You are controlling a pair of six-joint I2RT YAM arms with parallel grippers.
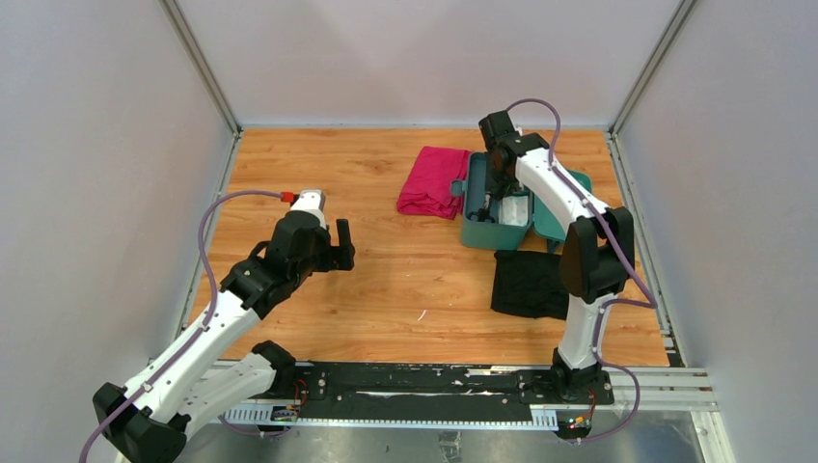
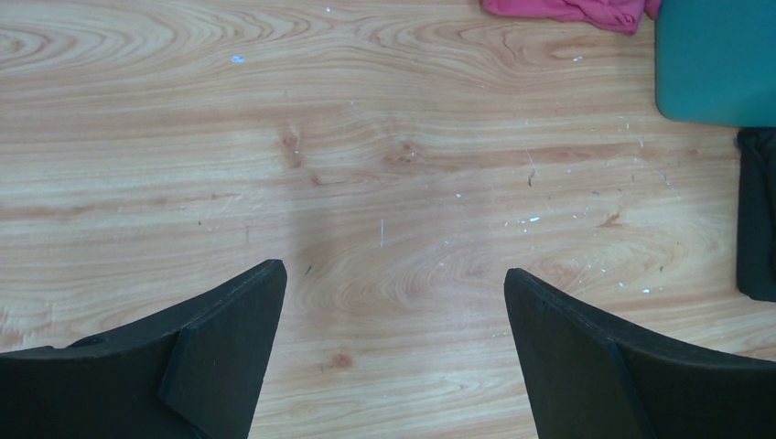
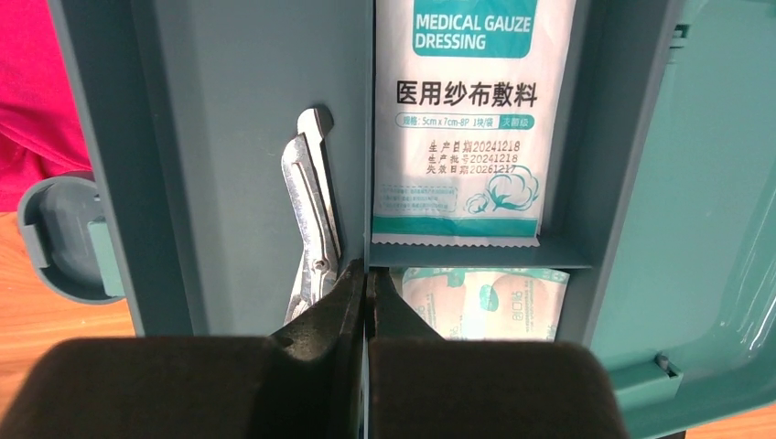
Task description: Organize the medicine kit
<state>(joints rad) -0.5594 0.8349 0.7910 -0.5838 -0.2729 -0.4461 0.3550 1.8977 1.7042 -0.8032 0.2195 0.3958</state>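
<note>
One job running: I'm settling scissors (image 3: 311,210) in the medicine kit (image 1: 479,234), upper right, right end effector (image 3: 368,279) closed beside them, left end effector (image 2: 393,271) open. Next, likely nudging them flat.

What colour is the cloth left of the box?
Bright pink. That folded pink cloth shows best in the top view.

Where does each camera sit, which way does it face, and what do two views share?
Top external: above, behind the bases, looking down on the table; left arm, right arm show.
Left wrist: faces down at bare wood; open left gripper at bottom.
Right wrist: looks into the medicine kit at scissors, gauze dressing; shut right gripper shows.
Shared: all three show the pink cloth.
</note>
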